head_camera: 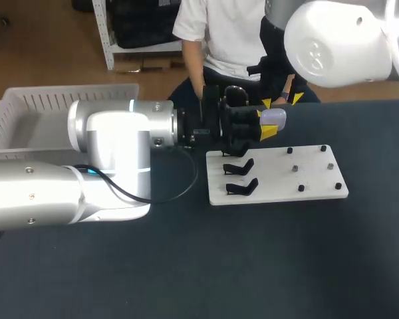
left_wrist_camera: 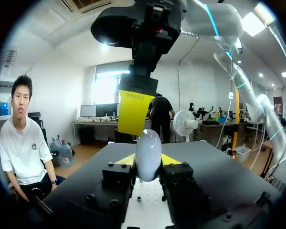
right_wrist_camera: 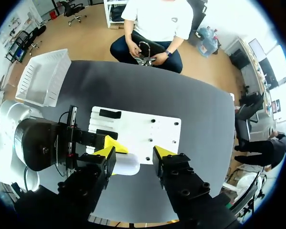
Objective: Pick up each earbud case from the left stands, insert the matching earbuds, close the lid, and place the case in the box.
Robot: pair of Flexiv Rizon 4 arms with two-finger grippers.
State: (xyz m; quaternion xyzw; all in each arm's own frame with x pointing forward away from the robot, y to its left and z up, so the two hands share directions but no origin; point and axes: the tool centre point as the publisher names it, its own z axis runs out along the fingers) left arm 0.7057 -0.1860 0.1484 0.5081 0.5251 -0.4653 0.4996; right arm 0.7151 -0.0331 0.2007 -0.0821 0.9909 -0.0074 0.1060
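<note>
Two left fingers [left_wrist_camera: 126, 160] are being clamped on the earbud case [left_wrist_camera: 148, 155]; right fingers [right_wrist_camera: 163, 152] are being held apart, empty — contact could dislodge it.

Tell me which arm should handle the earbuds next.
Right. The left gripper is shut on the earbud case, so it is occupied. The right gripper hangs open and empty over the case, so it is likely free for that step.

Left arm [head_camera: 113, 143]: silver-white cylindrical links, blue-lit rings, black cable [head_camera: 191, 181]. Left gripper [left_wrist_camera: 148, 162], right gripper [right_wrist_camera: 136, 152]: black, screw-studded, yellow-tipped.
</note>
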